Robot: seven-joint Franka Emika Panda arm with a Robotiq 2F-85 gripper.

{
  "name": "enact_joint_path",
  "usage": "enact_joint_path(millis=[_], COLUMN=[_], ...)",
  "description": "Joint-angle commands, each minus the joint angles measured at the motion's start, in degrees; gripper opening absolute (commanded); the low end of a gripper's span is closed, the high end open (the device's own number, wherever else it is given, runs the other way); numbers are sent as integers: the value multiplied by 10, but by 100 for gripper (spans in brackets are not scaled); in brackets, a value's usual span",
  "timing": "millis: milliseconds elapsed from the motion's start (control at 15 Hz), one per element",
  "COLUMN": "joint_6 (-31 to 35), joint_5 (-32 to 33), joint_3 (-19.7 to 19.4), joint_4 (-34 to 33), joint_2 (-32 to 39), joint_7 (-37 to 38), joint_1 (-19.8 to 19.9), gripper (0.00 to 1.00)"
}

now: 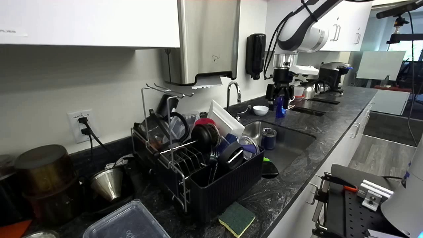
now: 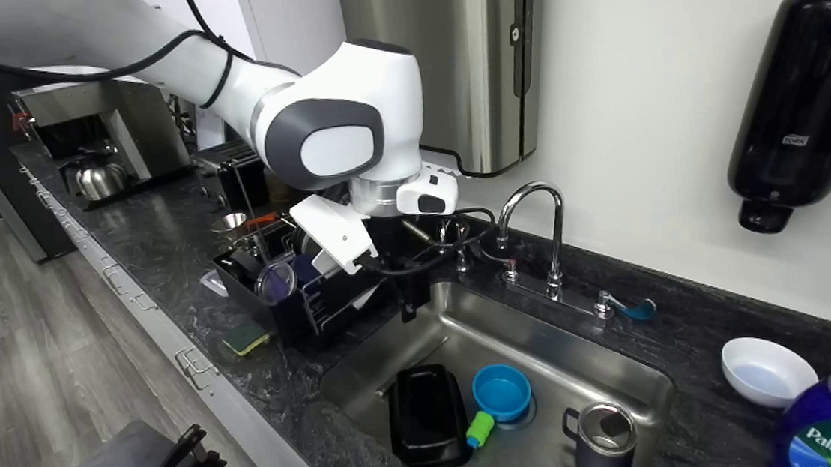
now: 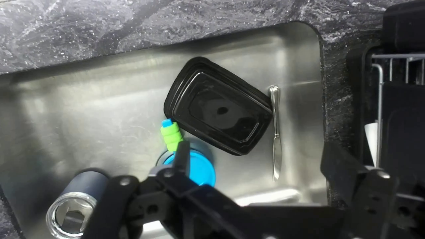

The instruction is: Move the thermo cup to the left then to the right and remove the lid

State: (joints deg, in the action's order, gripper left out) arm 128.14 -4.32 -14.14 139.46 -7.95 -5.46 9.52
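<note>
One navy cup (image 2: 605,458), with handle (image 2: 565,425) and clear lid (image 2: 608,428), stands upright in the sink (image 2: 546,350), the gripper (image 3: 257,160) spread wide.

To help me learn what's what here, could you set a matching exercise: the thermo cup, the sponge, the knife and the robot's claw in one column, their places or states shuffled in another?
Things
1. thermo cup
2. sponge
3. knife
4. gripper (the claw)

Places or states
A. on the counter near the dish rack
B. open, holding nothing
C. standing in the sink, lid on
D. lying in the sink beside the black container

Pairs: 1-C, 2-A, 3-D, 4-B
</note>
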Motion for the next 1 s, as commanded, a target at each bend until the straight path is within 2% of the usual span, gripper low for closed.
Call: enact_joint_path(millis=[0,267,533,733,933], joint_6=[-16,-41,-95,-163,-209], joint_5=[-47,-95,-99,-104,-145], joint_3=[10,15,14,9,9], joint_4=[-58,-173,-272,-305,-312], joint_2=[52,141,210,232,244], joint_7=[32,68,104,142,185], joint_1=[0,5,20,34,47], gripper=[100,100,100,100,100])
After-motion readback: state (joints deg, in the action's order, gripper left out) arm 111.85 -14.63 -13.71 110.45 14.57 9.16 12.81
